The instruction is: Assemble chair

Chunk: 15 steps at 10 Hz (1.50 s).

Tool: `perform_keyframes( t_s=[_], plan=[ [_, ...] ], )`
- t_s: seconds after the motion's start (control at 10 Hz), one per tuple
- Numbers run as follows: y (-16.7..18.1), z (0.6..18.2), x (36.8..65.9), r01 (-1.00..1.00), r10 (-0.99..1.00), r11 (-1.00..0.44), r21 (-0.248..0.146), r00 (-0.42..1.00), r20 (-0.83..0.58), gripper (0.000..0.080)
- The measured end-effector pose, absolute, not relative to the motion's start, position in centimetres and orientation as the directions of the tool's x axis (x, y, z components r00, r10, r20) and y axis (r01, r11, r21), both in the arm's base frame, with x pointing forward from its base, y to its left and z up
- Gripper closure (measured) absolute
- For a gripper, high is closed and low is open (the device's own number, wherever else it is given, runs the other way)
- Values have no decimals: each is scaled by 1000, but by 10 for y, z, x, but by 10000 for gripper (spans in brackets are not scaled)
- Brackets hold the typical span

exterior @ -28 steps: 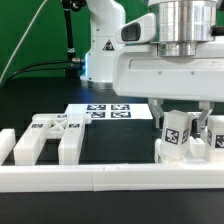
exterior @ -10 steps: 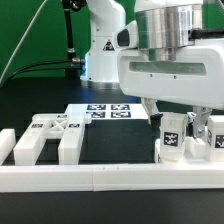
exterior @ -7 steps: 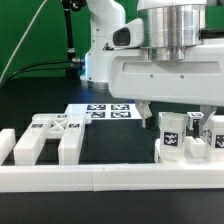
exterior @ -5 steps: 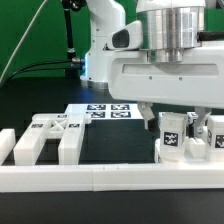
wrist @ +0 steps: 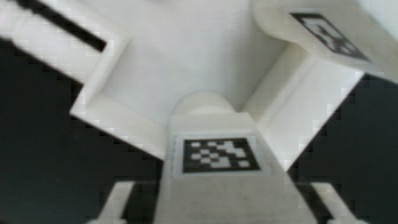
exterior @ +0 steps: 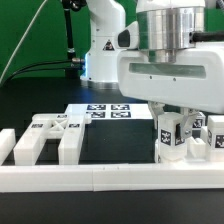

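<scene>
Exterior view: my gripper (exterior: 176, 122), low at the 4 o'clock side of the marker board (exterior: 104, 111), straddles one tagged leg (exterior: 172, 138) standing just behind the wall (exterior: 100, 178), with a second tagged part (exterior: 212, 136) close at its 3 o'clock and the slotted panel (exterior: 45, 137) well apart at its 9 o'clock. Wrist view: the leg lies between my fingers (wrist: 125, 200), one on each flank; whether the pads press on it I cannot tell. Step, as I judge it: grasping a leg for the chair; next call, opening the fingers, then closing them again to reset the grasp before carrying toward the panel.
</scene>
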<state>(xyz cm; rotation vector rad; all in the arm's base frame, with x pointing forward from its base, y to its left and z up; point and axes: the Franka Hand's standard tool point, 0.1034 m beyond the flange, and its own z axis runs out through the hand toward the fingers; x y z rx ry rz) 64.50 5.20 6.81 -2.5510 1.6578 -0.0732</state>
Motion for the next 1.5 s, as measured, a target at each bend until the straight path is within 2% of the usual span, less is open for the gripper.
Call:
perform_keyframes(
  t_s=[0.1, 0.3, 0.4, 0.5, 0.7, 0.8, 0.9, 1.0, 1.1, 1.3, 1.5],
  plan=[
    [51, 70, 645, -980, -984, -167, -105, 173, -52, 515],
    [50, 69, 646, -982, -983, 160, -97, -149, -107, 515],
    [50, 67, 645, -954, -954, 284, -97, -272, -122, 515],
    [52, 66, 646, -937, -939, 334, -99, -321, -125, 515],
    [52, 66, 646, -959, -961, 264, -108, -251, -116, 515],
    [52, 66, 646, -986, -991, 113, -122, -102, -87, 360],
    [55, 65, 645, -988, -995, -76, -134, 85, -61, 360],
    [60, 65, 645, -965, -972, -226, -136, 232, -35, 209],
    [64, 65, 644, -943, -951, -302, -137, 308, -25, 162],
    [61, 65, 645, -906, -914, -400, -139, 405, -9, 153],
    [59, 66, 646, -805, -814, -578, -131, 580, 28, 151]
  ],
)
